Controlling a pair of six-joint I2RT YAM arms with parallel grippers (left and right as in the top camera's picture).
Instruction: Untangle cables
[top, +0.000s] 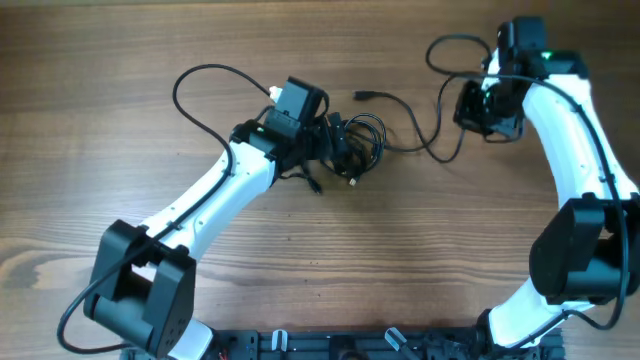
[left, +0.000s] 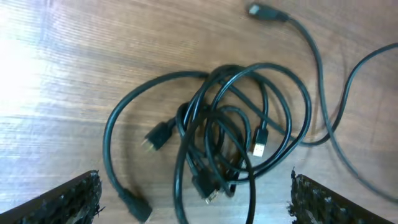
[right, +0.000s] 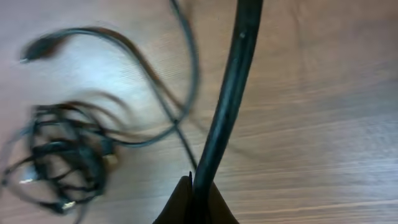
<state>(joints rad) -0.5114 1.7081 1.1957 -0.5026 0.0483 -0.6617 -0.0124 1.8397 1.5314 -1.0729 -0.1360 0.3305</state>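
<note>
Black cables (left: 242, 124) are lying knotted; left gripper (left: 196, 199) is hovering spread wide above them; right gripper (right: 194, 202) is pinching one cable (right: 230, 93)

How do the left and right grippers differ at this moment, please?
The left gripper is open, its fingers wide apart; the right gripper is shut on a cable. The left gripper hangs right over the knot; the right gripper sits off to one side of it. Both point down at the table.
</note>
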